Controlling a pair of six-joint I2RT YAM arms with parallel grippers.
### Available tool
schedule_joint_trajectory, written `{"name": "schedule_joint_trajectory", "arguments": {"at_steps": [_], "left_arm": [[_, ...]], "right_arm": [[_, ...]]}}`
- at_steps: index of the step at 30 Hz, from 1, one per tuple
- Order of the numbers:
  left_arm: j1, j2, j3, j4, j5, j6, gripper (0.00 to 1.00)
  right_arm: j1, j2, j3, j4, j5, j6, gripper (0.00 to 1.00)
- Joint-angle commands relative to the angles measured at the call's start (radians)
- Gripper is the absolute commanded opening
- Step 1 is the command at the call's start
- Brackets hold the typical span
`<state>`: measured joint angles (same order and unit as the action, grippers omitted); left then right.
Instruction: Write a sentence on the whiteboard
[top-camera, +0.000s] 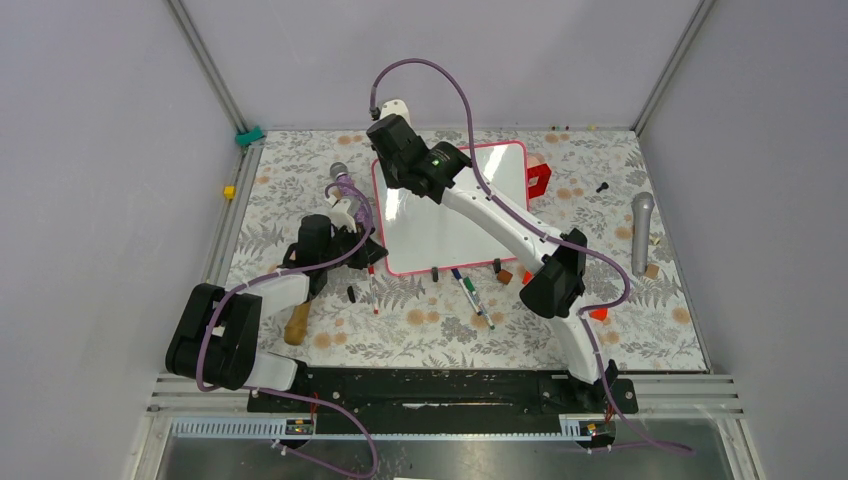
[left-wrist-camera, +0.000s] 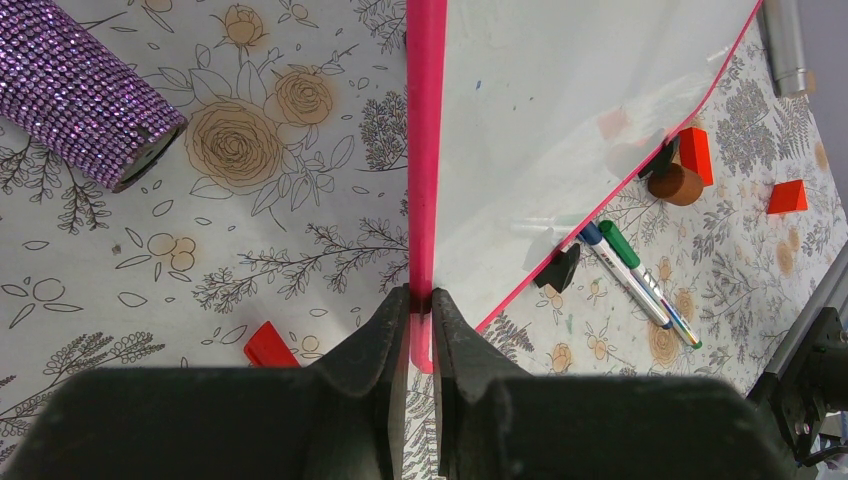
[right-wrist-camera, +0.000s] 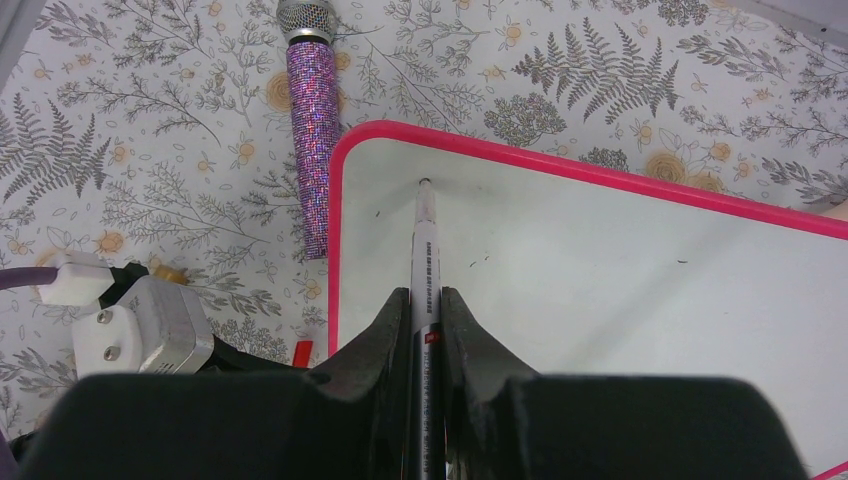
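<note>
centrally, whiteboard (top-camera: 420, 240) on table (top-camera: 620, 320), left gripper (left-wrist-camera: 420, 298) pinching its left edge by the near corner, right gripper (right-wrist-camera: 427, 295) clamping a marker (right-wrist-camera: 425, 240), tip at the far-left corner, microphone (right-wrist-camera: 312, 150) just beside that edge, pens (top-camera: 472, 292) along the near edge

The whiteboard (right-wrist-camera: 600, 270) is glossy and smooth, throwing reflections, inside a smooth pink frame that looks like plastic. The marker (right-wrist-camera: 425, 250) has a smooth white plastic barrel. My right gripper (right-wrist-camera: 427, 300) and left gripper (left-wrist-camera: 420, 300) are matt black, faintly grainy. The purple microphone (right-wrist-camera: 312, 140) is rough with glittering studs, and its head is metal mesh. The bench (left-wrist-camera: 250, 250) cover is matt, with a printed pattern.
</note>
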<state>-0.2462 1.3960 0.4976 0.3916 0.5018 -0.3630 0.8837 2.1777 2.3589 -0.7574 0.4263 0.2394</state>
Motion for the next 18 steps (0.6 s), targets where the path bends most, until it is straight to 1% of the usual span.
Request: {"name": "schedule_joint_trajectory", "arguments": {"at_steps": [1, 18], "left_arm": [[-0.002, -0.008, 0.023, 0.051, 0.040, 0.003, 0.08], [-0.001, -0.009, 0.022, 0.052, 0.042, 0.005, 0.08]], "right_arm": [[0.011, 0.012, 0.051, 0.011, 0.022, -0.015, 0.00], [0.011, 0.028, 0.068, 0.009, -0.058, -0.036, 0.00]]}}
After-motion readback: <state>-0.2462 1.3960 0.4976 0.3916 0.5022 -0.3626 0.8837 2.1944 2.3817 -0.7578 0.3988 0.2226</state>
